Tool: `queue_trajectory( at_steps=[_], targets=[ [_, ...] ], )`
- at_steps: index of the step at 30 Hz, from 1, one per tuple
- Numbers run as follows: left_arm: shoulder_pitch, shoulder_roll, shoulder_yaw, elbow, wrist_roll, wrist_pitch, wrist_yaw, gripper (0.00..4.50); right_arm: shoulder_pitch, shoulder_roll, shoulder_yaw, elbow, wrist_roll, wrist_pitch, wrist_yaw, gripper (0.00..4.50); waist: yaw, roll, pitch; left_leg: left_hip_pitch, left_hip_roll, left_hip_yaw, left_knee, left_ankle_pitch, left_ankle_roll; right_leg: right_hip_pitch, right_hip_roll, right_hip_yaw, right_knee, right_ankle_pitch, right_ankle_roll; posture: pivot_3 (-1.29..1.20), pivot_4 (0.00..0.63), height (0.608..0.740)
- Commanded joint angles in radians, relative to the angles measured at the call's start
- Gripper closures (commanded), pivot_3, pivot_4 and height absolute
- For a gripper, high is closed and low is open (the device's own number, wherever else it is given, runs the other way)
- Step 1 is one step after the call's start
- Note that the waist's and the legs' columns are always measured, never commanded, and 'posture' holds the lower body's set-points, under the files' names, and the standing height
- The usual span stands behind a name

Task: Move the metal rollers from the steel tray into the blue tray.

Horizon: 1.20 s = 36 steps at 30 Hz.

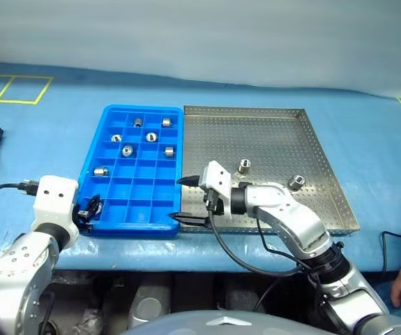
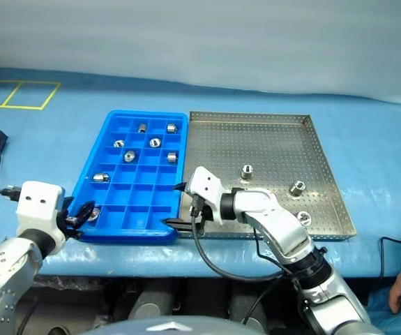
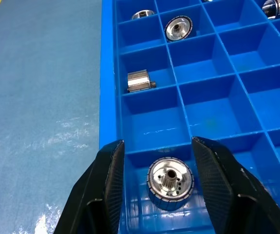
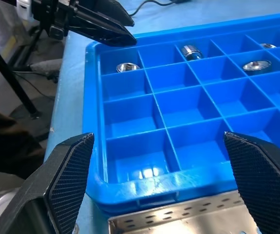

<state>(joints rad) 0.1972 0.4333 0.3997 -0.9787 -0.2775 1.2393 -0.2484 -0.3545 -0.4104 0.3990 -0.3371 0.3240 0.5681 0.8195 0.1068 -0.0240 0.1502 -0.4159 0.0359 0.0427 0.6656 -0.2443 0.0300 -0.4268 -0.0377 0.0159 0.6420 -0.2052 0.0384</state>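
The left gripper [image 3: 154,180], fingers parted, straddles a roller [image 3: 170,183] resting in the blue tray [image 1: 92,157], while the right gripper [image 1: 190,201] gapes empty.

Lighting bright, even, from overhead. Soft white glare on the glossy floor of the bright blue plastic compartment tray [image 4: 144,173]. Specular highlights on the shiny silver metal rollers [image 3: 170,179]. Shadows faint. Focus sharp, no motion blur.

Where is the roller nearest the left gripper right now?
In the left wrist view, the roller sits upright in a near corner compartment of the blue tray, between the fingers of the left gripper.
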Motion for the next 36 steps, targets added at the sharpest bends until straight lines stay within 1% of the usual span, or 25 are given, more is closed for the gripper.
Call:
queue_trajectory(
  at_steps=[1,4,6,7,10,12,15,17,21,26,30,36],
  targets=[
    [-0.038,-0.012,0.004,-0.015,-0.037,-0.041,-0.031,2.12,0.018,-0.003,-0.056,-0.053,-0.002,-0.004,-0.043,0.00,-0.005,0.000,0.000,0.000,0.000,0.000,0.000,0.000,0.000,0.000,0.000,0.000,0.000,0.000,0.000,0.21,0.150,0.740],
    [-0.083,-0.056,-0.022,-0.013,-0.097,-0.098,-0.067,2.12,0.033,-0.001,-0.090,-0.065,-0.024,0.018,-0.111,0.00,-0.014,0.000,0.000,0.000,0.000,-0.001,0.000,0.000,-0.001,0.001,0.000,-0.001,0.000,-0.001,0.001,0.18,0.150,0.740],
    [-0.126,-0.073,-0.091,0.021,-0.135,-0.145,-0.106,2.12,0.033,0.016,-0.113,-0.073,-0.052,0.069,-0.196,0.00,-0.015,0.000,0.000,0.000,0.000,-0.001,0.001,0.001,-0.001,0.001,0.000,-0.001,0.000,-0.001,0.001,0.15,0.150,0.740],
    [-0.150,-0.072,-0.149,0.055,-0.136,-0.174,-0.124,2.12,0.033,0.011,-0.112,-0.077,-0.075,0.100,-0.229,0.00,-0.016,0.000,0.000,0.000,0.000,-0.001,0.001,0.001,-0.001,0.001,0.000,-0.001,0.001,0.000,0.000,0.13,0.150,0.740],
    [-0.232,-0.092,-0.313,0.179,-0.126,-0.256,-0.159,2.12,0.046,-0.037,-0.097,-0.100,-0.152,0.157,-0.285,0.00,-0.023,0.001,0.000,0.000,-0.001,-0.001,0.001,0.001,-0.002,0.001,0.000,-0.001,0.001,0.000,0.000,0.07,0.150,0.740],
    [-0.276,-0.091,-0.398,0.254,-0.103,-0.319,-0.180,2.12,0.061,-0.043,-0.119,-0.123,-0.157,0.188,-0.313,0.00,-0.039,0.000,-0.001,0.000,-0.007,0.000,0.001,0.001,-0.001,0.001,0.000,0.000,0.001,0.000,0.000,0.03,0.150,0.740],
    [-0.361,-0.083,-0.514,0.380,-0.053,-0.397,-0.202,2.12,0.089,-0.056,-0.149,-0.165,-0.176,0.240,-0.359,0.00,-0.069,0.000,-0.001,-0.001,-0.007,-0.001,0.000,0.001,-0.001,0.000,0.000,0.000,0.001,0.000,0.000,-0.05,0.150,0.740],
    [-0.403,-0.081,-0.563,0.444,-0.033,-0.437,-0.219,2.12,0.108,-0.061,-0.170,-0.191,-0.194,0.279,-0.396,0.00,-0.091,0.000,-0.001,-0.001,-0.007,-0.001,0.000,0.001,-0.001,0.000,0.001,0.000,0.001,0.000,0.000,-0.09,0.150,0.740],
    [-0.458,-0.093,-0.601,0.521,-0.040,-0.499,-0.264,2.12,0.145,-0.042,-0.221,-0.226,-0.201,0.369,-0.460,0.00,-0.132,0.001,-0.001,-0.001,-0.007,-0.001,0.000,0.001,-0.001,0.000,0.001,0.001,0.001,0.000,0.000,-0.14,0.150,0.740],
    [-0.481,-0.083,-0.629,0.558,-0.043,-0.534,-0.315,2.12,0.177,0.037,-0.312,-0.230,-0.185,0.444,-0.535,0.00,-0.168,0.001,-0.001,0.000,-0.006,0.000,0.000,0.001,-0.001,0.000,0.002,0.003,0.002,0.000,0.001,-0.18,0.150,0.740],
    [-0.486,-0.084,-0.638,0.589,-0.032,-0.553,-0.325,2.12,0.186,0.052,-0.330,-0.225,-0.184,0.480,-0.546,0.00,-0.187,0.001,-0.001,0.001,-0.006,0.001,0.000,0.002,-0.001,0.000,0.003,0.005,0.002,0.000,0.004,-0.19,0.150,0.740],
    [-0.485,-0.092,-0.645,0.594,-0.036,-0.557,-0.326,2.12,0.195,0.068,-0.327,-0.204,-0.174,0.494,-0.543,0.00,-0.198,0.001,-0.001,0.001,-0.006,0.001,0.000,0.002,0.000,0.000,0.003,0.006,0.002,0.000,0.006,-0.18,0.150,0.740]
  ],
)
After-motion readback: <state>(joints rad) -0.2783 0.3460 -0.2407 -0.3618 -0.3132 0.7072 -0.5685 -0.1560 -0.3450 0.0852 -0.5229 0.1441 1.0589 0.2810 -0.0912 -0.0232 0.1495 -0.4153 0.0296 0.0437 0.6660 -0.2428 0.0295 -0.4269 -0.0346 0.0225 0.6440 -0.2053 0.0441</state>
